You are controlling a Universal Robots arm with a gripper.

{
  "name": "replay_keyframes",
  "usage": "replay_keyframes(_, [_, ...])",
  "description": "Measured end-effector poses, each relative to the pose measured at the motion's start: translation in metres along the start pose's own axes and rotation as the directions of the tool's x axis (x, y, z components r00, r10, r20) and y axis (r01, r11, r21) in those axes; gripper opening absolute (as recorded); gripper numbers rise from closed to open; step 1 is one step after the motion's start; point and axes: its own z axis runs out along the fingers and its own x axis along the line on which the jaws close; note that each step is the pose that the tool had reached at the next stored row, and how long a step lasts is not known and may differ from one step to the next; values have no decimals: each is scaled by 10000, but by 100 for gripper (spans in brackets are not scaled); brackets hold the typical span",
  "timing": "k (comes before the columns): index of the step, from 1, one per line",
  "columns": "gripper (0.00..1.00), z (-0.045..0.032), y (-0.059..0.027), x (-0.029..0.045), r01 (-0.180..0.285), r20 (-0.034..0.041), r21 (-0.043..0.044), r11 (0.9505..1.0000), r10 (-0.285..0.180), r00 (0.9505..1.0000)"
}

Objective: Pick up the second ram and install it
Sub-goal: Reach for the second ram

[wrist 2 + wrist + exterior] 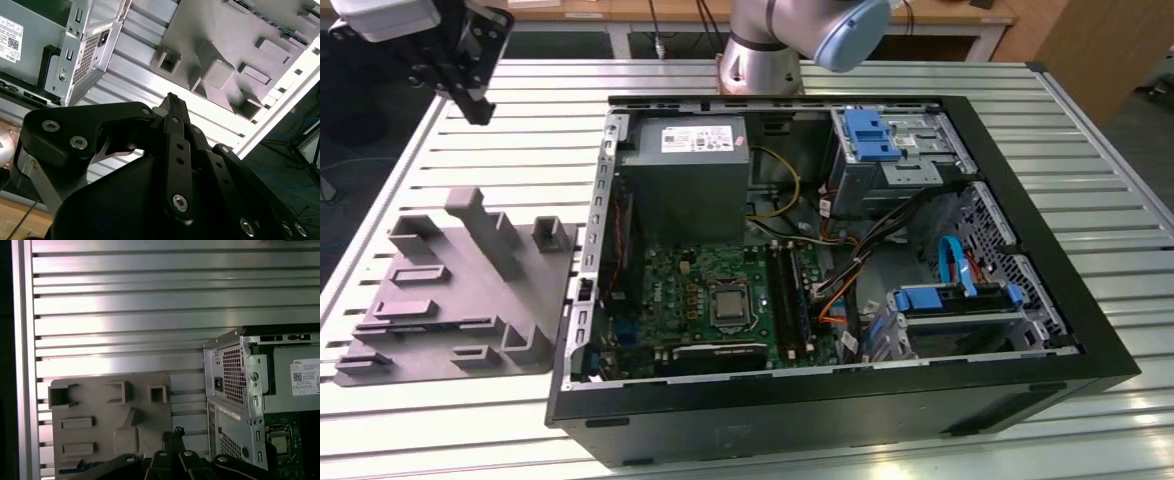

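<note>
My gripper [479,110] hangs high over the table's far corner at the exterior view's left, beyond the grey fixture tray [454,300]. Its black fingers meet at one tip with nothing between them, as both wrist views show [172,98] [178,432]. A thin blue strip [77,471], which looks like the second ram, lies along one edge of the tray [100,415] in the first wrist view, partly hidden by the gripper's links. The open computer case [1067,330] lies on its side, its green motherboard [687,290] and long black slots [787,285] facing up.
A grey power supply [683,170] fills the case's far corner. Blue drive brackets [870,135] and orange and yellow cables [834,300] sit at the exterior view's right. The arm's base [767,55] stands behind the case on the slatted metal table [1067,130].
</note>
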Motion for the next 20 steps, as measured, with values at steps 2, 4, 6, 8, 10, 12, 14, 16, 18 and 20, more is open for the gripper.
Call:
replay_keyframes(2, [11, 3, -3, 39, 1, 1, -1, 10000, -1, 10000])
replay_keyframes(4, [11, 4, -7, 85, 0, 1, -1, 10000, 0, 10000])
replay_keyframes(6, [11, 6, -11, 138, -1, 3, -1, 10000, 1, 10000])
replay_keyframes(8, [11, 7, -15, 199, -1, 3, -1, 10000, 1, 10000])
replay_keyframes(10, [11, 10, -21, 267, 0, 5, 0, 10000, 0, 10000])
replay_keyframes(12, [11, 15, -26, 327, 1, 7, -2, 10000, -1, 10000])
replay_keyframes(14, [11, 20, -31, 382, 0, 6, -1, 10000, 0, 10000])
replay_keyframes(16, [11, 26, -39, 426, 0, 6, -1, 10000, 0, 10000])
replay_keyframes(18, [11, 33, -51, 448, 1, 5, -1, 10000, -1, 10000])
replay_keyframes(20, [11, 43, -62, 466, 1, 6, -1, 10000, -1, 10000])
